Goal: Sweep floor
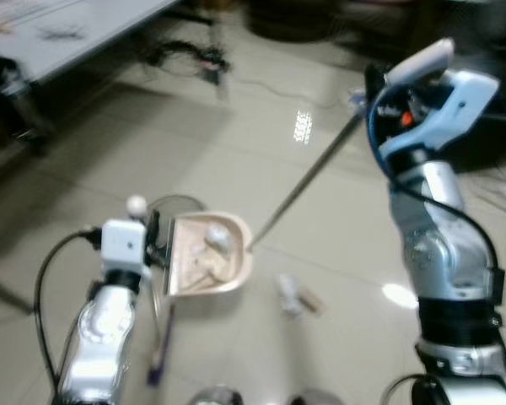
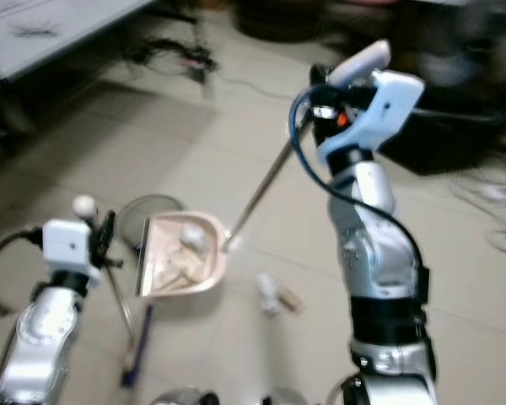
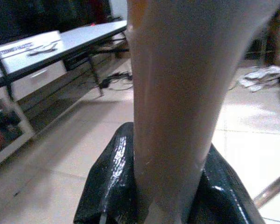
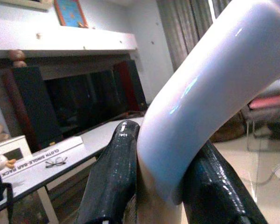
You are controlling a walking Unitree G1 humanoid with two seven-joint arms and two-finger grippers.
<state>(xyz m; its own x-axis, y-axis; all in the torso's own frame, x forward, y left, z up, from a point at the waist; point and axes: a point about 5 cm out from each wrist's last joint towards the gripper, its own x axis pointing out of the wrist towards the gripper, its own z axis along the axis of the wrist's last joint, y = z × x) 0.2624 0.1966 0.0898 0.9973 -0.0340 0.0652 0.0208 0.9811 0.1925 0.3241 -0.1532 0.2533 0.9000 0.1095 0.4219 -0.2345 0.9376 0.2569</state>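
Tiles (image 1: 236, 160) glossy (beige), debris (image 1: 297, 295) loose, table (image 1: 76, 38) — cables (image 1: 190, 57) beneath

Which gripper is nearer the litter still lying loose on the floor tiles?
Left. The left gripper holds the broom nearer the loose litter; the right gripper grips the dustpan handle high above.

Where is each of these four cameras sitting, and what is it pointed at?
Left eye: on the head, looking down at the floor; both arms, the dustpan and litter show.
Right eye: beside it, same scene, same dustpan and broom stick.
Left wrist: on the left arm, looking along its pincer, shut on the broom's handle; a table behind.
Right wrist: on the right arm, looking along its pincer, shut on the dustpan's handle.
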